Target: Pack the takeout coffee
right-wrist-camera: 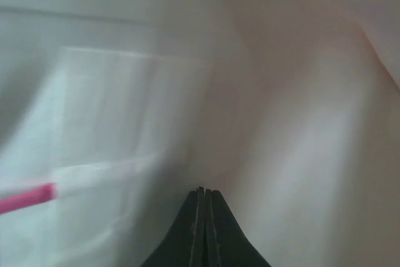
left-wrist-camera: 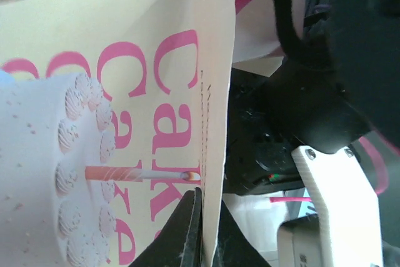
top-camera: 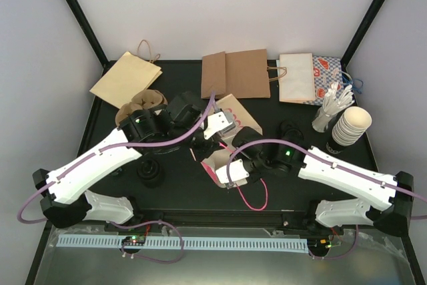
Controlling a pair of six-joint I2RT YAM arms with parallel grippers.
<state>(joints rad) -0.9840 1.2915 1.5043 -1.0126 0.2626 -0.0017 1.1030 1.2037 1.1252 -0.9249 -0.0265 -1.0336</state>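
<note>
A: What do we see at the left jaws?

B: They are clenched on the free edge of the cake bag (left-wrist-camera: 125,92), one finger on each side of the paper wall. Next to them we read pink lettering and a printed white cake with a candle.

A: And the right jaws?

B: Pressed tight together, with blurred pale paper all around them. We cannot tell whether a sheet is pinched between them. A pink handle (right-wrist-camera: 25,197) shows at the left of that view.

A: How do the arms lie from above?

B: The left arm (top-camera: 93,161) and the right arm (top-camera: 347,178) both reach to the middle of the worktop (top-camera: 180,191) and meet at that bag, which is held up there by its rim.

A: Where is the coffee cup?

B: We cannot say. No view shows a single small cup.

A: What lies further out?

B: A black lid (top-camera: 150,176) sits near the left arm and a cup carrier (top-camera: 141,103) behind it. At the back lie a tan bag (top-camera: 127,79), a brown bag (top-camera: 235,75) and a white bag (top-camera: 295,78). A tilted stack of cups (top-camera: 351,125) is at the right.
</note>
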